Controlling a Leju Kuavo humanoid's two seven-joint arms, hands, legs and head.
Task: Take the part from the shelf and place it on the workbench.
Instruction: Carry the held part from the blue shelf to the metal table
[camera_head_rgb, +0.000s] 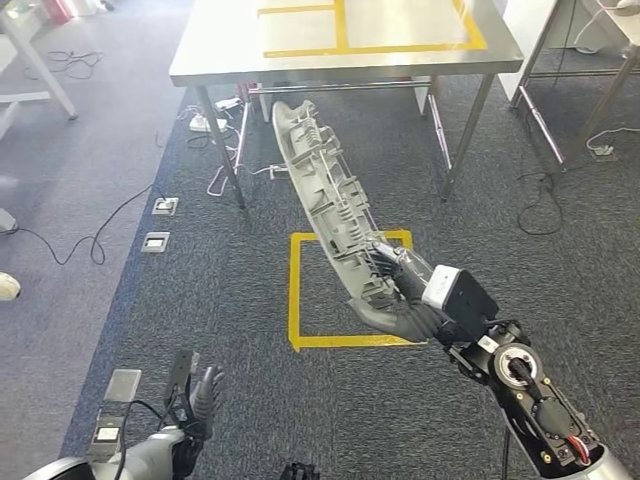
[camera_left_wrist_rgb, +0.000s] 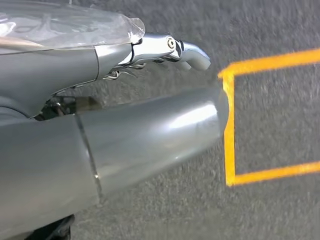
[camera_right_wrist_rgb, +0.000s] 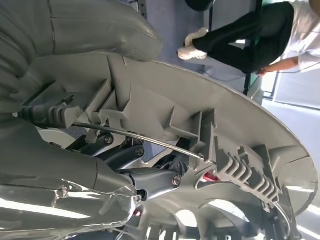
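Grey ribbed part (camera_right_wrist_rgb: 211, 125) in right robot hand (camera_right_wrist_rgb: 113, 165).

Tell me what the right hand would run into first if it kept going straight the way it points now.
Probably the workbench. The right hand grips the long grey part by its near end, and the part's far tip leads toward the bench's front edge. The tip may pass under the top instead; depth is unclear in the head view.

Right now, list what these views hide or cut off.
- Workbench: far side cut off by the head view's top edge.
- Left hand: low and dark in the head view; in the left wrist view only its thumb and one finger show clearly, though it is open.
- Part: near end covered by the right hand.
- Person: cut off by the right wrist view's edge.
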